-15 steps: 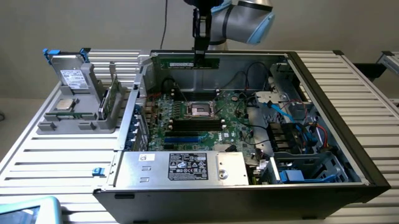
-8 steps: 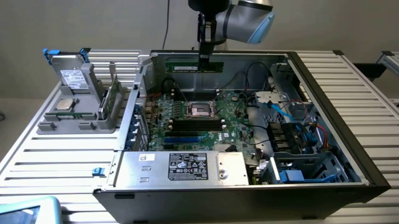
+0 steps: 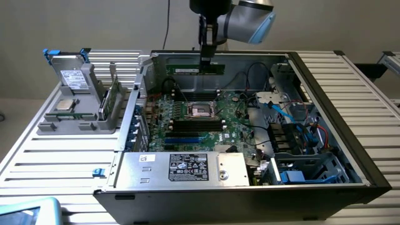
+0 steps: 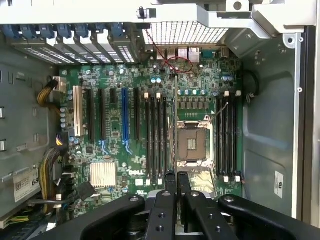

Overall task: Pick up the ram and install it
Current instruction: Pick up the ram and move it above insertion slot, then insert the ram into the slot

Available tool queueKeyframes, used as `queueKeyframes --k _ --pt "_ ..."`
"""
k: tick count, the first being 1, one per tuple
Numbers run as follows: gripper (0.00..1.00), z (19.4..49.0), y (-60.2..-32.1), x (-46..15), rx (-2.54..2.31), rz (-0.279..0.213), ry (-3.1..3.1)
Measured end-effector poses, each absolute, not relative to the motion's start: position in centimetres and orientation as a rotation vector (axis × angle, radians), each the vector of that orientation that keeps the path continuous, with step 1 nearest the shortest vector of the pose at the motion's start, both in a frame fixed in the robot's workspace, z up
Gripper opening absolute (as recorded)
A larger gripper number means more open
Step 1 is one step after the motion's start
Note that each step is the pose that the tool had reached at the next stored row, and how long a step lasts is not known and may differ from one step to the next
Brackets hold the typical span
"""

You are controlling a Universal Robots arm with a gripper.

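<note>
OK, pincer point(image 3: 206, 62) is clamped on the ram point(image 3: 187, 69), gripping its top edge off-centre. The stick hangs level, long edge down, in the air above the open case point(image 3: 250, 204). Motherboard point(image 4: 205, 82) lies well below the pincer. Wrist view: ram edge-on straight under the fingers point(image 4: 170, 182), alongside the CPU socket point(image 4: 192, 145), black slots point(image 4: 157, 135) either side.

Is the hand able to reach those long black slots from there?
Probably yes: the case stands open, and the hand, shut on the ram, hangs over the motherboard with nothing covering the slots.
</note>
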State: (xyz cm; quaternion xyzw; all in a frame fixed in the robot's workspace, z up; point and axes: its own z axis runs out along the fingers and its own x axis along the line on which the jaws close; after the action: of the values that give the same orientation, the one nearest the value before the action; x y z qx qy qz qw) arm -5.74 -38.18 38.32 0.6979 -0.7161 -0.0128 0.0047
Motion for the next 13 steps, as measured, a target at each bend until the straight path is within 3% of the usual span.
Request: queueKeyframes --k 13 --pt "0.13 38.31 -38.27 -5.68 2.186 -0.04 -2.243"
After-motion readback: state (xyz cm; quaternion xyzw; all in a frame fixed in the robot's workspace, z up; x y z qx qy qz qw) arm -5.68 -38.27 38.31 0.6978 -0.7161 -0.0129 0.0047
